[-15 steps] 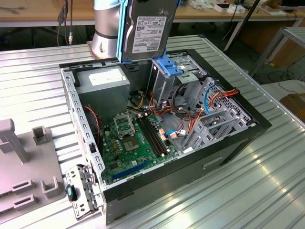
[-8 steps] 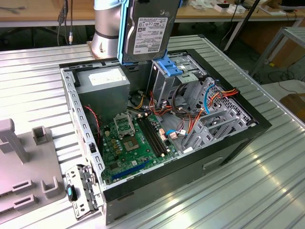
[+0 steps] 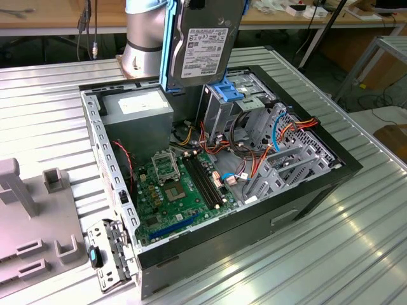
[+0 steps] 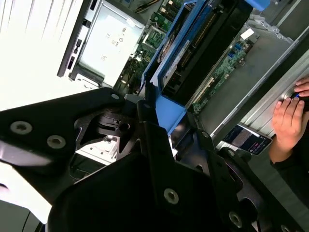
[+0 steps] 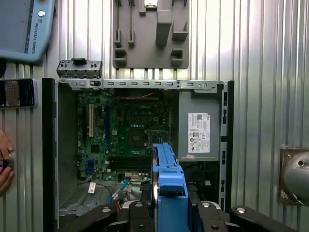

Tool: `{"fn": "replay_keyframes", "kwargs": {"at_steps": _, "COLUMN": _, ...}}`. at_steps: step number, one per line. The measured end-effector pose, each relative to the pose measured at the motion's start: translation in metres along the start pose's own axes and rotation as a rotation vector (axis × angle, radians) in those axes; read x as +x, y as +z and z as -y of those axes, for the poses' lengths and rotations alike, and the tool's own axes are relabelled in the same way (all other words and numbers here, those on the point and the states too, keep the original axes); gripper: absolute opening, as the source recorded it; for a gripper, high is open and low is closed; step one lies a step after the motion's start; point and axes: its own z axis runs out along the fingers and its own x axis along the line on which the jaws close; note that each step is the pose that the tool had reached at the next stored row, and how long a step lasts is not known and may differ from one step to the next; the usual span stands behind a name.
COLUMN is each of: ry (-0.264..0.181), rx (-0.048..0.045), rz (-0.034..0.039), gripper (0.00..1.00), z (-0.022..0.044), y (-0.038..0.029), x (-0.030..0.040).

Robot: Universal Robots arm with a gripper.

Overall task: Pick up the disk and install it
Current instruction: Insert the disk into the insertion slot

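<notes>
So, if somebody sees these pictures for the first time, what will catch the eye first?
First the disk, with its blue rails, held on edge by the gripper above the open computer case. Next the green motherboard lying bare on the case floor, with the grey power supply beside it. A person's hand rests by the case in the second wrist view.

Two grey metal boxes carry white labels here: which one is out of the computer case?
The flat grey metal disk with blue plastic rails, held above the open black case by the gripper; the grey power supply box sits inside it.
</notes>
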Motion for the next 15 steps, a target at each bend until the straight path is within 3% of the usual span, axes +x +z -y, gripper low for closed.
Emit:
{"fn": "replay_keyframes", "kwargs": {"at_steps": 3, "ry": 0.0, "rx": -0.0001, "rz": -0.0021, "gripper": 0.37, "z": 0.0, "y": 0.0, "x": 0.0043}}
{"fn": "replay_keyframes", "kwargs": {"at_steps": 15, "ry": 0.0, "rx": -0.0001, "rz": -0.0055, "gripper": 0.37, "z": -0.0001, "y": 0.0, "x": 0.0101}}
